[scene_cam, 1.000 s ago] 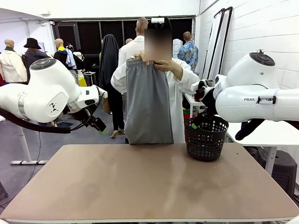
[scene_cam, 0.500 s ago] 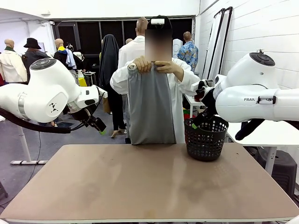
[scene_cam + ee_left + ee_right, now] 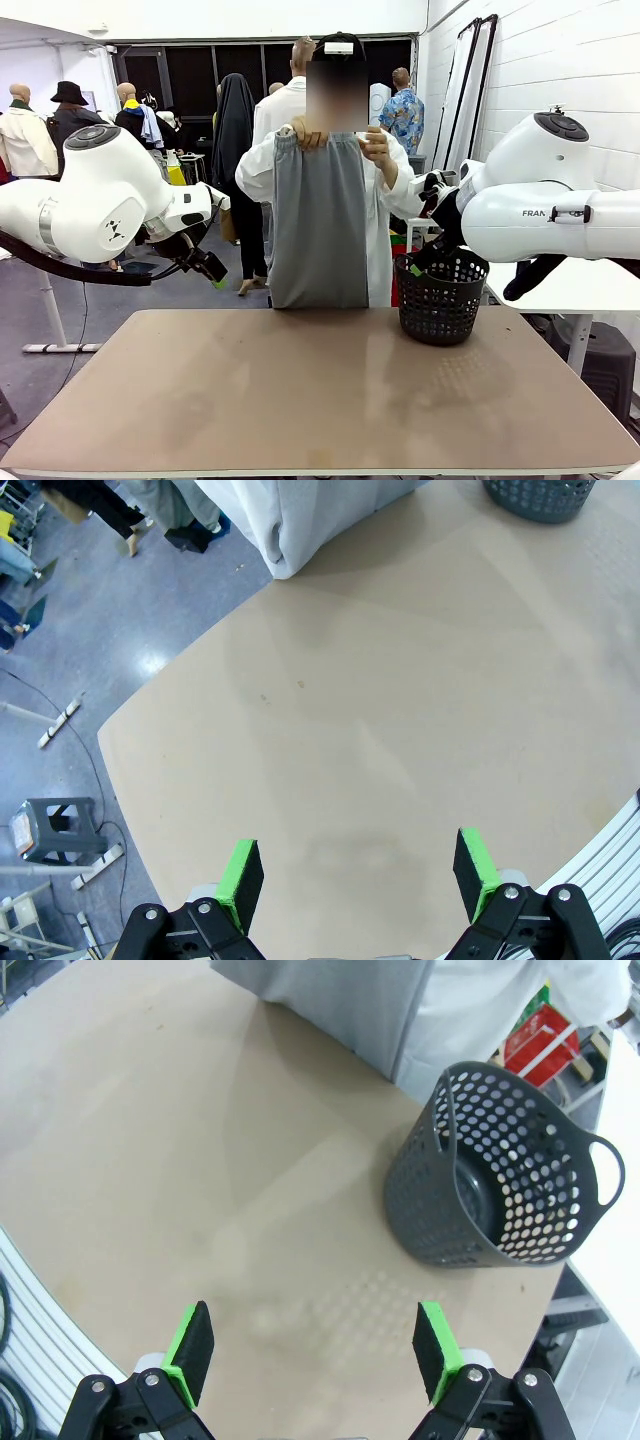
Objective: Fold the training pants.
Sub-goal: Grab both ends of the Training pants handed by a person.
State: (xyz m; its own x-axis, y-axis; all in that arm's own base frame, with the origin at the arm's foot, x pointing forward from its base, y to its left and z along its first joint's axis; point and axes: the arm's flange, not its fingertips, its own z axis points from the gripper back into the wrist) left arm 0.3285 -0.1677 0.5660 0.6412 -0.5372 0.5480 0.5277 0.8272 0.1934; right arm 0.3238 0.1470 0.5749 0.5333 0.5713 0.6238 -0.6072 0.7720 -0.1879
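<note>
One pair of training pants [image 3: 320, 220], plain light grey with a gathered waistband, hangs from the person's hands [image 3: 303, 135] over the far edge of the table [image 3: 300, 400]. "FRAN" reads on the right arm [image 3: 560, 215]. The left gripper [image 3: 357, 865] and right gripper [image 3: 314, 1340] both gape, holding nothing.

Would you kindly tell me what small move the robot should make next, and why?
Probably wait: the person holds the training pants hanging at the far edge of the table, not laid down, and the left hand and right hand are open, empty, away from them.
</note>
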